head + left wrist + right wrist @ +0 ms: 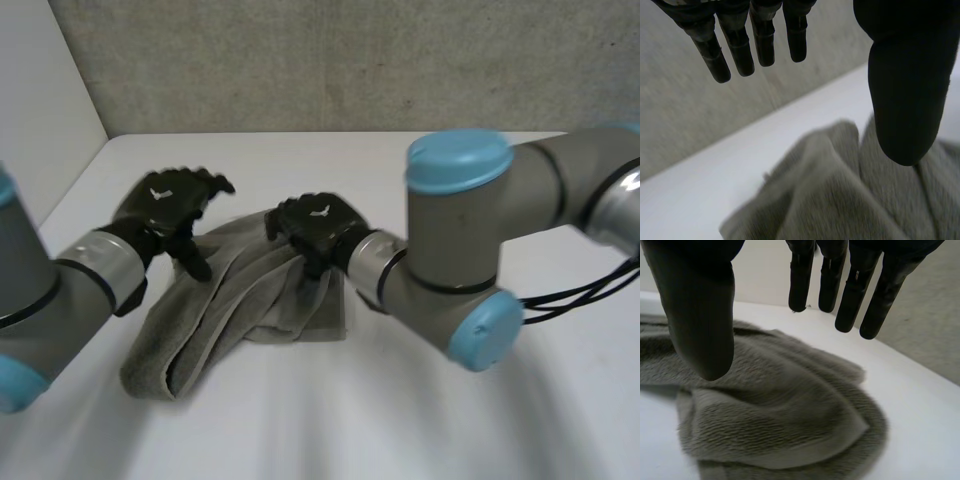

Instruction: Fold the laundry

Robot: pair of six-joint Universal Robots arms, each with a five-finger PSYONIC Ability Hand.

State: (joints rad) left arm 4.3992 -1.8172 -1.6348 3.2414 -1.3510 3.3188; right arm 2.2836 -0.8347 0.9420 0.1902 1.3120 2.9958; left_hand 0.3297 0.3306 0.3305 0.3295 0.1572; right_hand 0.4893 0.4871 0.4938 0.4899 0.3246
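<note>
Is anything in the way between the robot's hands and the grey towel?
No, nothing that can be seen. The left hand and the right hand are both open, right over the crumpled towel on the table, with only air between them and it.

Grey arms (450, 245), light-blue caps (458, 160), black robot hands (165, 200) (318, 222)

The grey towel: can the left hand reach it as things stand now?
Probably yes. The left hand hangs open over an edge of the towel, with nothing between them; the right hand is off to one side.
</note>
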